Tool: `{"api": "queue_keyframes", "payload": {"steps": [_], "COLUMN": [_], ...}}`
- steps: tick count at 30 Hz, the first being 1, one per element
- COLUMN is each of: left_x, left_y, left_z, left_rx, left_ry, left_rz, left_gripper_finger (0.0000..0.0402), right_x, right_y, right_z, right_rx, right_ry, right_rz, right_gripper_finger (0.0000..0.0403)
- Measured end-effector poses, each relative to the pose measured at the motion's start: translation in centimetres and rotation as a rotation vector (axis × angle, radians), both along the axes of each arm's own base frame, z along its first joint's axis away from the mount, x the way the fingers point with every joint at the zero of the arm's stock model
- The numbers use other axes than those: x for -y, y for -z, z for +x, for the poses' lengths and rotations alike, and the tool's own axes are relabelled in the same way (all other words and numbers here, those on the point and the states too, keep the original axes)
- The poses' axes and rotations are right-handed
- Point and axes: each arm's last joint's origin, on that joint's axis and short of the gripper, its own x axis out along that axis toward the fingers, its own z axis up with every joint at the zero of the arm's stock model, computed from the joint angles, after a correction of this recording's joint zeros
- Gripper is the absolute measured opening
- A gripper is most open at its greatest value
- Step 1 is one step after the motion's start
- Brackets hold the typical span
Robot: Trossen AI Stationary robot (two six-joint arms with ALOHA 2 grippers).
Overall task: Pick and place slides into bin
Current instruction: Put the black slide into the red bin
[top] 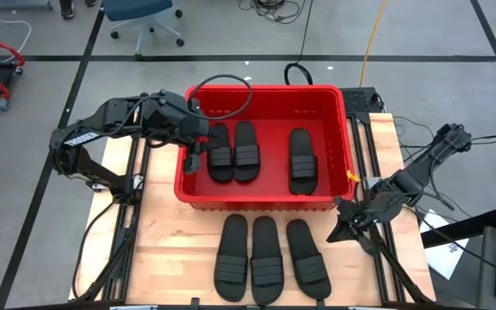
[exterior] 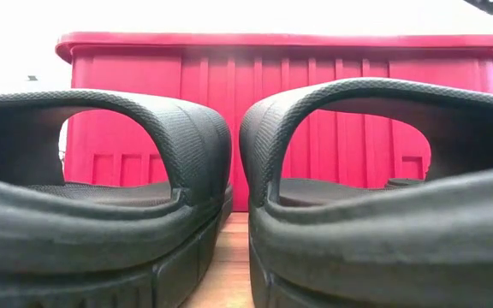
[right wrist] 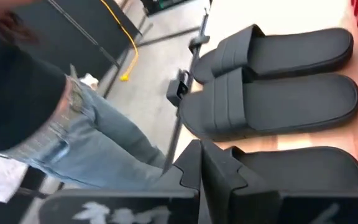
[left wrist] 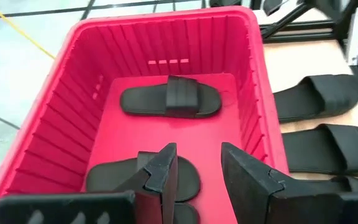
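Hovering over the red bin (top: 334, 142), the left gripper (left wrist: 197, 180) is open and empty above two slides (top: 233, 151). A third slide (top: 301, 158) lies apart. Three slides (top: 267, 258) stay on the table (top: 179, 258) beside the closed, empty right gripper (top: 341, 226).

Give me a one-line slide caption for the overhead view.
Left gripper open above the red bin and its three slides; three more wait on the table as the right gripper moves nearby.

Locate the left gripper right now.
High view: left gripper is above the bin near its left wall, open and empty, over the two slides lying there.
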Motion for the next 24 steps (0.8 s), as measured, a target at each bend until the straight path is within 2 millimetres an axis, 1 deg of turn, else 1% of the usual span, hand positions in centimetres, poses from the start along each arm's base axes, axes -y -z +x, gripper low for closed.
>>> {"api": "queue_keyframes", "payload": {"steps": [3,6,12,18,24], "left_x": [0.1,0.1,0.1,0.1,0.1], "left_y": [0.0,0.0,-0.1,-0.1,-0.1], "left_z": [0.0,0.0,0.1,0.1,0.1], "left_rx": [0.002,0.003,0.005,0.005,0.005], "left_ry": [0.027,0.05,0.053,0.055,0.057], "left_rz": [-0.011,0.023,0.033,0.035,0.038], "left_gripper_finger": [0.0122,0.0122,0.0122,0.0122,0.0122], "right_x": [-0.8,-1.8,-3.0,-3.4,-3.4], "right_y": [0.9,2.0,3.7,4.3,4.3], "right_z": [0.7,1.2,2.2,2.5,2.5], "right_rx": [-0.059,-0.13,-0.216,-0.261,-0.256], "right_ry": [-0.048,-0.121,-0.162,-0.197,-0.192], "right_rz": [-0.014,-0.019,-0.059,-0.057,-0.053], "right_gripper_finger": [0.0,0.0,0.0,0.0,0.0]}}
